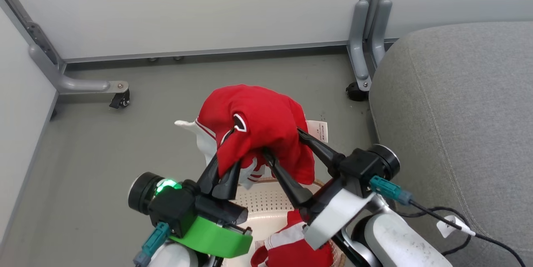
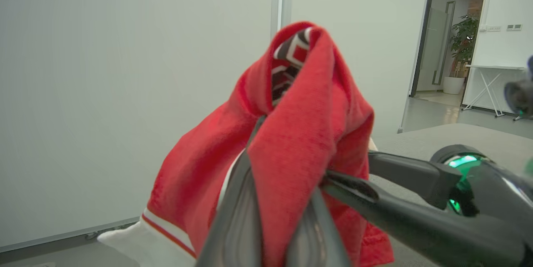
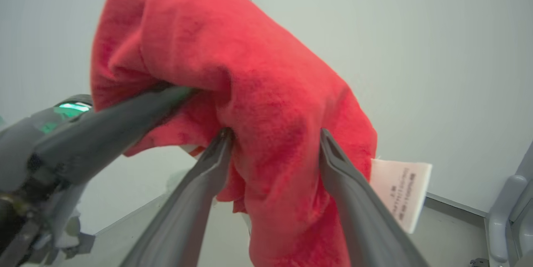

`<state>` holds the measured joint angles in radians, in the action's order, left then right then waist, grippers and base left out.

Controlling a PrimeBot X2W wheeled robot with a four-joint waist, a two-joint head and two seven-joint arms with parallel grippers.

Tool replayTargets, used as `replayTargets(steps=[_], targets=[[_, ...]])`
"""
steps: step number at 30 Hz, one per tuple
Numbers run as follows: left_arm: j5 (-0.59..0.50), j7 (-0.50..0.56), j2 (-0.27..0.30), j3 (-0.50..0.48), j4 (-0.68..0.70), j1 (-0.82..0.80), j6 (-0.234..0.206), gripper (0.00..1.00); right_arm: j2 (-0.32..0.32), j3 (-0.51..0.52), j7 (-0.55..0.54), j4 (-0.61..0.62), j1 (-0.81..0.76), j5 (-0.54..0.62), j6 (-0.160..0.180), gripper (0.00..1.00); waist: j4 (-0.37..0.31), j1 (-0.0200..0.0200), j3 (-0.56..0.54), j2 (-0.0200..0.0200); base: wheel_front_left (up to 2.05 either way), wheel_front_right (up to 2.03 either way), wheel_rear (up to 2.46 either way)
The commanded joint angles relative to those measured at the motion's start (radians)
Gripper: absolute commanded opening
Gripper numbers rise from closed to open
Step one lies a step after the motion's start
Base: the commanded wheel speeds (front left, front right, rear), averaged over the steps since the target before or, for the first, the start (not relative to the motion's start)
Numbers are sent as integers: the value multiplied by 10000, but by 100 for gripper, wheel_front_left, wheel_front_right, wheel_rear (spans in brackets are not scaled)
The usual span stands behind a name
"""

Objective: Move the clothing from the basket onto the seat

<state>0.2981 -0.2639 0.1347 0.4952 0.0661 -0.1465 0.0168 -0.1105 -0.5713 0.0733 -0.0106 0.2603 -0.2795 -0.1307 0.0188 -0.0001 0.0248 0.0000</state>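
Observation:
One red garment [image 1: 254,127] with white panels hangs in the air above the basket [image 1: 260,204], draped over both grippers. My left gripper [image 1: 227,167] is shut on its left side, and the fabric [image 2: 300,142] wraps over the fingertips. My right gripper [image 1: 283,143] stands open, its fingers [image 3: 354,200] spread with loose fabric [image 3: 275,167] hanging between them and a white tag [image 3: 399,192] beside them. A second red and white garment [image 1: 291,244] lies in the basket under my arms. The grey seat [image 1: 458,113] is to the right.
Pale partition walls stand behind and to the left, on grey metal legs with casters [image 1: 120,99] [image 1: 357,91]. Grey floor [image 1: 125,142] surrounds the basket. A black cable with a white tag [image 1: 454,225] lies across the seat's near edge.

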Motion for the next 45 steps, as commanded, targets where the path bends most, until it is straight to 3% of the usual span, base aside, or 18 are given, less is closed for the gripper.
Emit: replayTargets(steps=[1, 6, 8, 9, 30, 31, 32, 33, 45], targets=[[-43, 43, -71, 89, 28, -215, 70, 0, -2, -116, 98, -254, 287, 129, -1, 100, 56, 1, 19, 0, 0, 0, 0], [-59, 83, -102, 323, 19, -283, 173, 0, 165, -526, 175, -1080, 973, 139, -1, 100, 103, 1, 42, 0, 0, 0, 0], [-40, 105, -108, 371, 23, -299, 181, 0, 209, -730, 97, -1403, 1178, -13, -1, 29, 106, 1, 46, 0, 0, 0, 0], [-27, 109, -107, 385, 26, -307, 177, 0, 225, -781, 159, -1536, 1278, -91, -1, 0, 108, 1, 50, 0, 0, 0, 0], [149, 171, -38, 488, -129, -339, 50, 0, 235, -1069, 630, -2249, 1718, -998, -1, 0, 51, 1, 56, 0, 0, 0, 0], [192, 191, -49, 488, -134, -327, 41, 4, 242, -1036, 666, -2248, 1724, -1055, -1, 0, 56, 1, 57, 0, 0, 0, 0], [241, 277, -59, 480, -134, -306, 27, 44, 251, -945, 731, -2253, 1741, -1091, -1, 0, 62, 1, 54, 0, 0, 0, 0], [263, 347, -44, 488, -147, -289, 16, 100, 273, -892, 767, -2258, 1741, -1160, -1, 0, 69, 1, 53, 0, 0, 0, 0], [348, 1438, 782, 787, 98, 568, 108, 100, 241, -342, 1000, -2763, 1992, -1326, -1, 0, 221, 1, 87, 0, 0, 0, 0]])
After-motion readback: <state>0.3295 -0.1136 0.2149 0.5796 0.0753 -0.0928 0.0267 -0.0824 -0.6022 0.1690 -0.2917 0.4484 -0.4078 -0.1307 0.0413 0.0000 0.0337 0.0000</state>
